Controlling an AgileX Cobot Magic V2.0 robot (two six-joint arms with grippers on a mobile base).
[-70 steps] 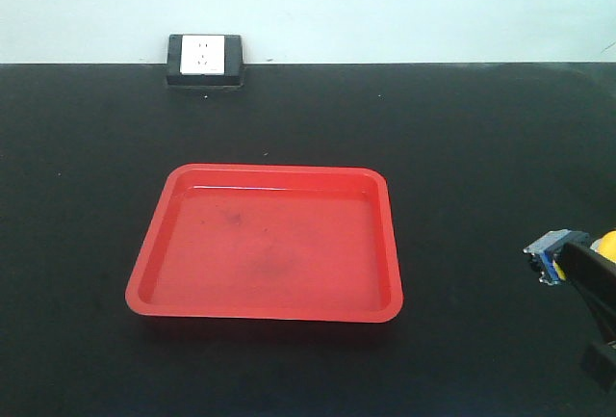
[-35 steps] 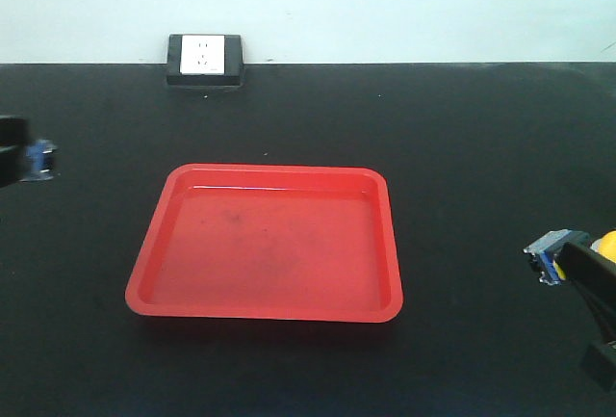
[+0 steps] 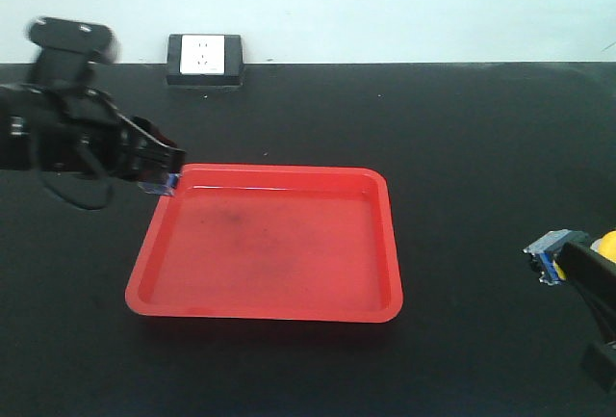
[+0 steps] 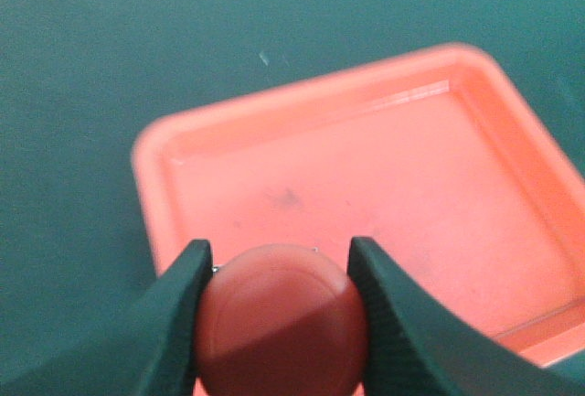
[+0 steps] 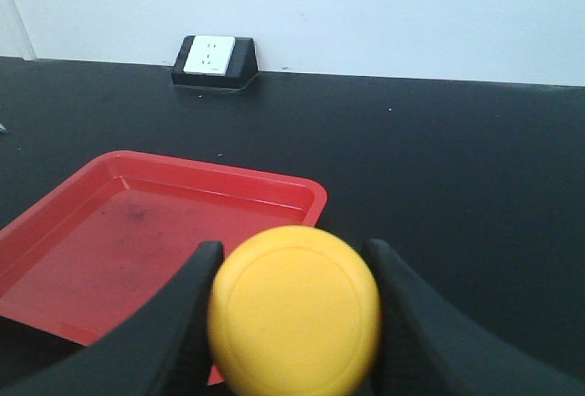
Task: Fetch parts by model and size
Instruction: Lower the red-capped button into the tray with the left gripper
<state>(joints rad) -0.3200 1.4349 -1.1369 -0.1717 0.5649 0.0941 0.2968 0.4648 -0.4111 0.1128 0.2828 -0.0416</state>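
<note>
Both loads were pinched tight, red button [image 4: 279,323] in the left gripper [image 4: 279,250], yellow button [image 5: 292,314] in the right gripper [image 5: 291,251]; with the tray [image 4: 146,172] just ahead of the left fingers [image 4: 169,327], lowering and release seemed next.

The tabletop [image 3: 481,138] is a flat black surface. It spans the full width of the front view and ends at a pale wall at the rear. 2 items lie directly on it. 1 red rectangular tray [image 3: 395,244], with rounded corners and a raised rim, sits flat, left of centre. Its floor shows faint dark smudges. 1 black socket box [image 3: 204,59] with a white faceplate stands at the rear edge against the wall, well apart from the tray.
</note>
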